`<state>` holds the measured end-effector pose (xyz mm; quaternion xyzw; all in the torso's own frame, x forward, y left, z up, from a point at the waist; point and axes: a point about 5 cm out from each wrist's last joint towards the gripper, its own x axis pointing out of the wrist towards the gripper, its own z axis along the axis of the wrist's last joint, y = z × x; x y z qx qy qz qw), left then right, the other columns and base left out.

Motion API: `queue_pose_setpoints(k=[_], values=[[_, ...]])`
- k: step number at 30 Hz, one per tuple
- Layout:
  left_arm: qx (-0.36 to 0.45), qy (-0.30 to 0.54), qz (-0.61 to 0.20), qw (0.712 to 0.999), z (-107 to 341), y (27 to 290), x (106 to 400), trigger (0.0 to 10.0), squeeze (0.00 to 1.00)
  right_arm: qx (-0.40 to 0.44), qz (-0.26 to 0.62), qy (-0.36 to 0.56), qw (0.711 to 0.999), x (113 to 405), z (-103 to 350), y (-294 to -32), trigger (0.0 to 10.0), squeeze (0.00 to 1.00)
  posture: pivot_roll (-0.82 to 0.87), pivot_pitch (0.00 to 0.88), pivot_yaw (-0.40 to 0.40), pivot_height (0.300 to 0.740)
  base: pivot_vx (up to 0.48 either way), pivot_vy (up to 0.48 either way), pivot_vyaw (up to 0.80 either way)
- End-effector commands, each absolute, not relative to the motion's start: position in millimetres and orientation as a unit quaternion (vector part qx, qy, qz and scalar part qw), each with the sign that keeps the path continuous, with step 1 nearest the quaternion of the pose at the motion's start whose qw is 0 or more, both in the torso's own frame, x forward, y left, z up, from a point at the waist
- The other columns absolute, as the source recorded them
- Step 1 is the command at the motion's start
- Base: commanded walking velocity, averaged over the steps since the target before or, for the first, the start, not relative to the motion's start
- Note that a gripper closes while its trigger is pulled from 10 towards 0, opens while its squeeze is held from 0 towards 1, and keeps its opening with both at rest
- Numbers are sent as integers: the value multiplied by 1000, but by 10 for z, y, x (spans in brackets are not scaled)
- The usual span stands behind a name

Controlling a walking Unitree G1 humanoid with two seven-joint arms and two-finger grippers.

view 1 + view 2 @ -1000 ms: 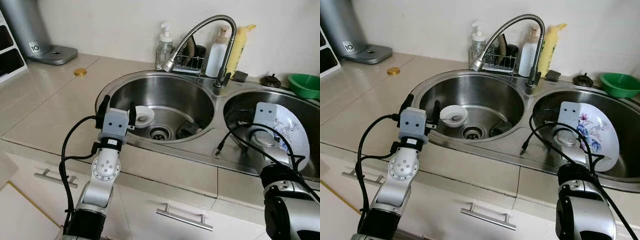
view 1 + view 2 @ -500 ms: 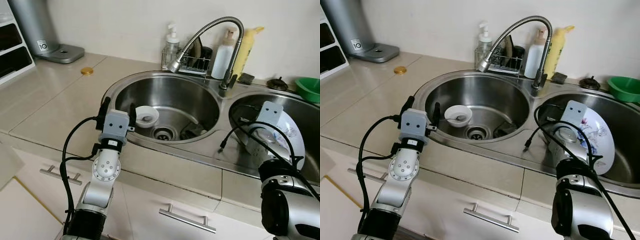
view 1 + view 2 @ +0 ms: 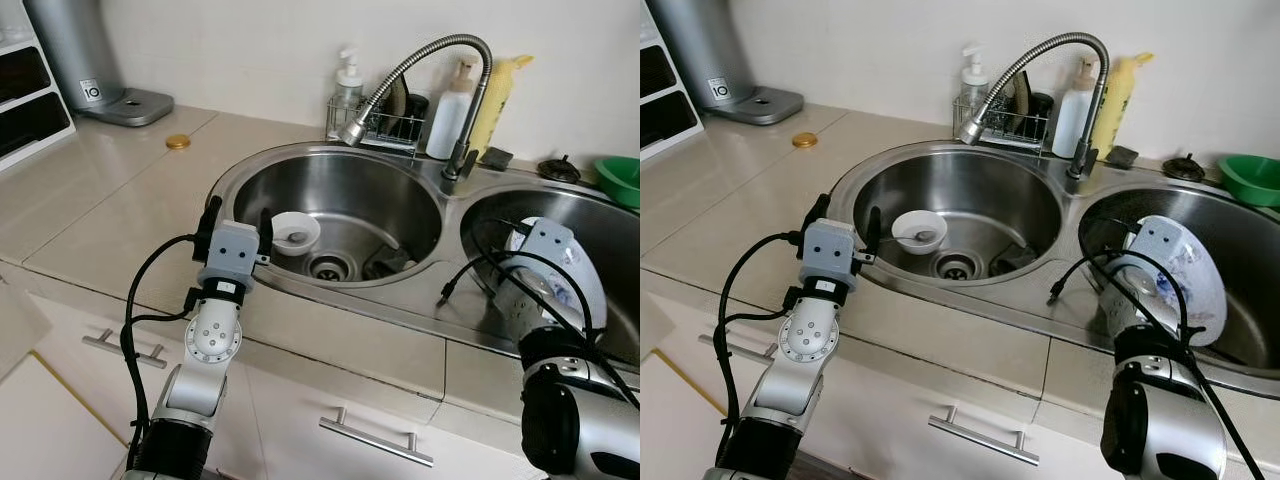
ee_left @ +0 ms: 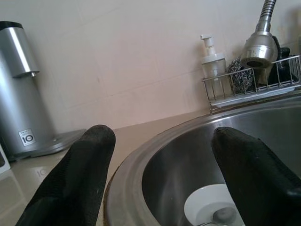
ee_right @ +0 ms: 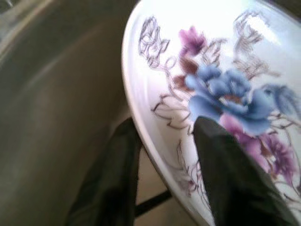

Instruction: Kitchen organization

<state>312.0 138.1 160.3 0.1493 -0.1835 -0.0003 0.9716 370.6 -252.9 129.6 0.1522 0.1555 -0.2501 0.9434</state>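
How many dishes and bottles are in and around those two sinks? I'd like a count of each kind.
Plates: 1, the floral plate standing in the right basin, its rim between the right claw's fingers.
Bowls: 2, a small white bowl in the left basin and a green bowl on the counter.
Bottles: 3, a pump soap dispenser, a white bottle and a yellow bottle.
Total: 6.

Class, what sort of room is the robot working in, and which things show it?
A home kitchen, most likely: a stainless steel double sink with a flexible metal tap, a floral white plate in the right basin, and a clear soap dispenser behind.
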Motion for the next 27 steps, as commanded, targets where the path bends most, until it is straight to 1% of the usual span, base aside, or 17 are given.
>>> queue_pose_setpoints(k=[1,2,4,5,6,8,12,16,17,19,21,22,24,25,26,27], values=[[153,-170,-5,974,1547,1377,3120,10000,0,135,-248,152,947,3692,1276,-2509,10000,1000,3,0,-23,740,0,0,0],[153,-170,-5,974,1546,1377,3120,10000,0,133,-245,147,949,3698,1295,-2501,10000,1000,3,0,-23,740,0,0,0],[153,-169,-5,974,1542,1377,3119,10000,0,166,-226,125,952,3728,1356,-2443,10000,1000,3,0,-23,740,0,0,0],[153,-169,-5,974,1542,1377,3119,10000,0,166,-226,125,952,3728,1356,-2443,10000,1000,3,0,-23,740,0,0,0],[153,-168,-6,974,1533,1372,3119,10000,0,186,-207,109,954,3752,1409,-2384,10000,1000,-1,0,-22,740,0,0,0],[154,-167,-7,974,1525,1366,3118,10000,0,187,-193,102,958,3765,1442,-2336,10000,1000,-1,0,-22,740,0,0,0],[154,-167,-7,974,1525,1365,3119,10000,0,191,-190,96,958,3768,1458,-2322,10000,1000,-1,0,-23,740,0,0,0],[155,-166,-6,974,1523,1374,3119,10000,0,217,-180,63,957,3776,1550,-2309,10000,1000,1,0,-24,740,0,0,0],[155,-166,-5,974,1522,1381,3118,10000,0,221,-177,39,958,3773,1619,-2320,10000,1000,0,0,-24,740,0,0,0],[154,-164,-4,974,1514,1386,3115,10000,0,199,-180,-24,963,3730,1783,-2377,10000,1000,-2,0,-24,740,0,0,0],[153,-163,-7,975,1507,1378,3111,10000,0,153,-183,-65,969,3682,1894,-2396,10000,1000,-4,0,-25,740,0,0,0],[148,-167,-12,975,1514,1360,3099,10000,0,69,-168,-111,977,3632,2020,-2338,10000,1000,-5,0,-24,740,0,0,0],[145,-170,-14,975,1523,1353,3093,10000,0,36,-159,-131,978,3608,2070,-2297,10000,1000,-6,0,-23,740,0,0,0],[138,-178,-13,974,1548,1354,3087,10000,0,37,-150,-140,978,3593,2083,-2266,10000,24,-7,0,-23,740,0,0,0],[131,-191,-10,973,1590,1361,3079,10000,0,38,-138,-151,978,3565,2097,-2216,10000,0,-9,0,-21,740,0,0,0],[129,-198,-9,972,1613,1362,3077,10000,0,39,-131,-156,978,3551,2100,-2190,10000,0,-9,0,-21,740,0,0,0]])
